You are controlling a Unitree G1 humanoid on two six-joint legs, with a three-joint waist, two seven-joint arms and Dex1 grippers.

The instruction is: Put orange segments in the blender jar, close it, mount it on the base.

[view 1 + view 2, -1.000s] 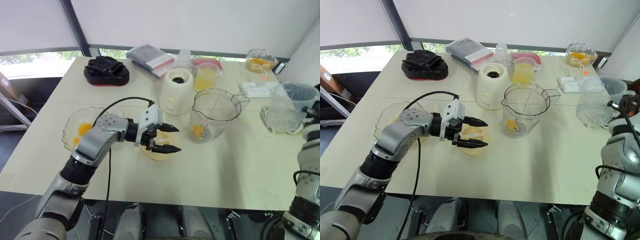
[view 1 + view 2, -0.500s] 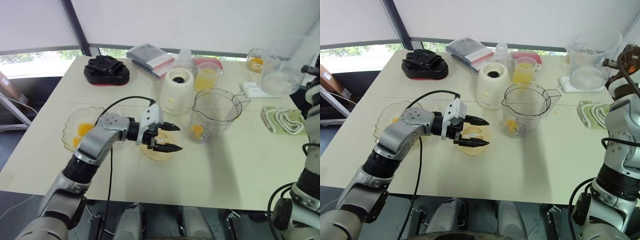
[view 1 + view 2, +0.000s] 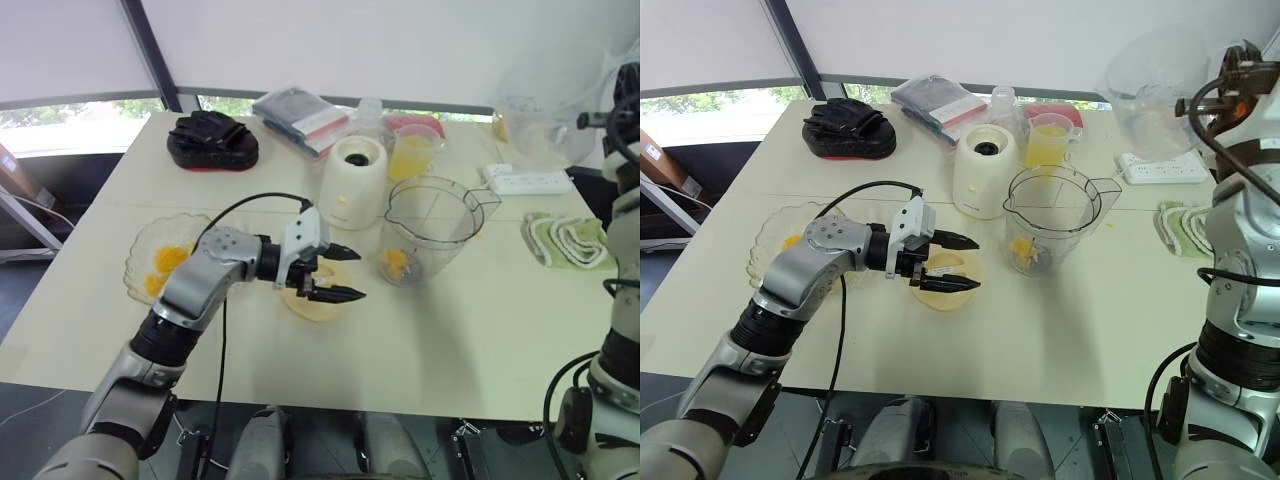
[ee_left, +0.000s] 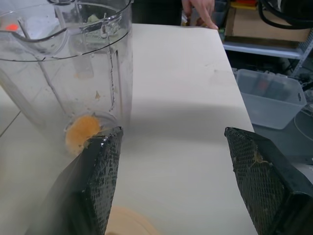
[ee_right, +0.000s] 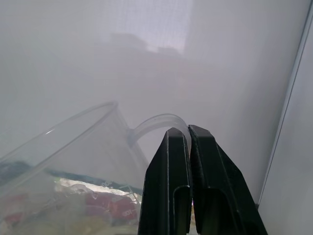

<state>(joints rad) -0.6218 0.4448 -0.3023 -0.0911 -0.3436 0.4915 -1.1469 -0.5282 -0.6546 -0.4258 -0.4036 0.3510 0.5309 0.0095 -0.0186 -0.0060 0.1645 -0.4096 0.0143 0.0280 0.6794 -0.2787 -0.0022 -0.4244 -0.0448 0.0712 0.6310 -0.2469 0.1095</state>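
On the far left of the worktop [image 3: 450, 340] I see the scalloped glass dish [image 3: 150, 262] with orange segments [image 3: 165, 262] waiting in it. My left pincer [image 3: 335, 275] hovers level just above the flat cream lid [image 3: 312, 300], its fingers spread and empty, pointing rightward at the blender jar [image 3: 432, 230]. The jar stands upright just beyond the fingertips, long axis vertical, mouth up, spout toward my left pincer and handle on the far side, with one segment [image 3: 396, 262] at its bottom. The cream base [image 3: 352, 182] sits just beside the jar, behind and left of it. Far right, my right pincer [image 5: 188, 142] is pressed together on the handle of a clear pitcher [image 3: 1150, 85], raised high. I judge my left arm is much the nearer to jar, lid and dish alike.
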